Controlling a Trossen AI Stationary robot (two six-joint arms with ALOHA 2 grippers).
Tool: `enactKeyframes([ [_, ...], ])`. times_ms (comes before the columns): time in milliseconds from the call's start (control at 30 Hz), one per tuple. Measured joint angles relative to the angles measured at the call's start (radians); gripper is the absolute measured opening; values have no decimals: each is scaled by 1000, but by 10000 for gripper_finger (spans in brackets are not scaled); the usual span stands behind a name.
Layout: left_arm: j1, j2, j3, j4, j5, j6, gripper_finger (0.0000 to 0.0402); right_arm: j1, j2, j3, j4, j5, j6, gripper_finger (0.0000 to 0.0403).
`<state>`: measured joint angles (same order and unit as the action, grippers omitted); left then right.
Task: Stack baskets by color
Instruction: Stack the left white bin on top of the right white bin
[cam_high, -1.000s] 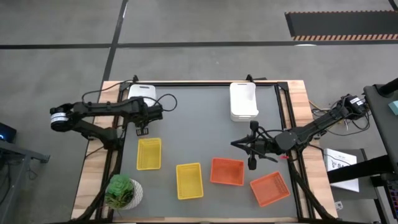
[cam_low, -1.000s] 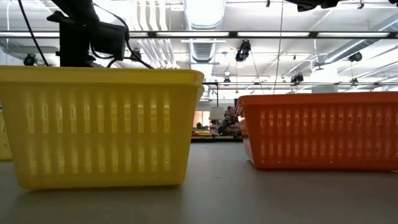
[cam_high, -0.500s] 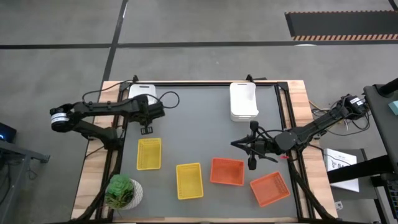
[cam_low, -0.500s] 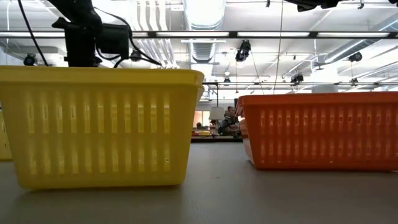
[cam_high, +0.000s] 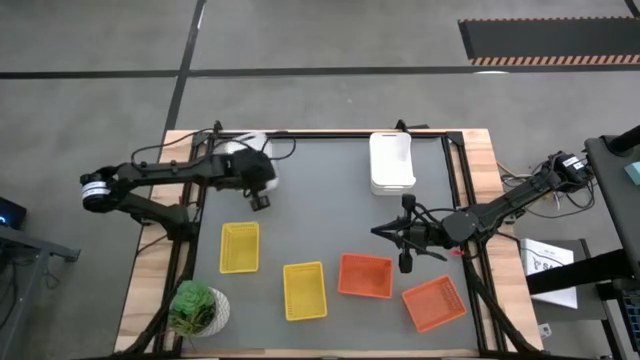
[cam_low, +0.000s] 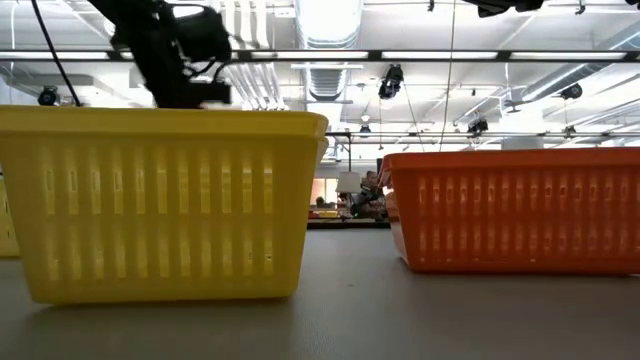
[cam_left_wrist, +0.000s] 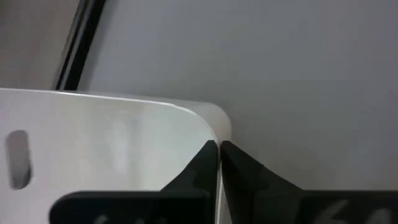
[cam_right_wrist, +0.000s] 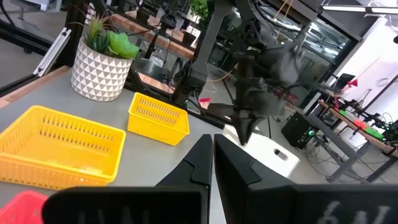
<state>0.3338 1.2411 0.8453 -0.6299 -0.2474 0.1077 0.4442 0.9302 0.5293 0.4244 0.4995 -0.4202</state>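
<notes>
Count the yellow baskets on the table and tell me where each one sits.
2 visible. One yellow basket lies left of centre, near the potted plant. The other lies at the table's near edge, beside an orange basket. Another could be nested unseen.

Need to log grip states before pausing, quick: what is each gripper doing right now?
Left gripper: shut on the rim of a white basket at the table's far left corner.
Right gripper: shut, holding nothing, above the table near the orange baskets.

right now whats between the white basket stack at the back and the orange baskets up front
In the high view, the right gripper hangs shut over that stretch, between the white stack and the nearer orange basket. Otherwise only bare grey mat shows there.
</notes>
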Motion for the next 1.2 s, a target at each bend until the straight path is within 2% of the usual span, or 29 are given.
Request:
enactKeyframes([
  [133,-15,0,5,232,126,-23,0,0,0,0,0,0,0,9],
  [300,-54,0,5,396,160,-23,0,0,0,0,-1,0,0,9],
  [500,-109,45,5,489,159,-31,0,0,0,0,-2,0,1,9],
  [800,-155,205,5,653,159,-96,0,0,0,0,-13,0,17,9],
  [1200,-158,358,78,676,159,-92,5,0,0,0,-25,0,20,9],
])
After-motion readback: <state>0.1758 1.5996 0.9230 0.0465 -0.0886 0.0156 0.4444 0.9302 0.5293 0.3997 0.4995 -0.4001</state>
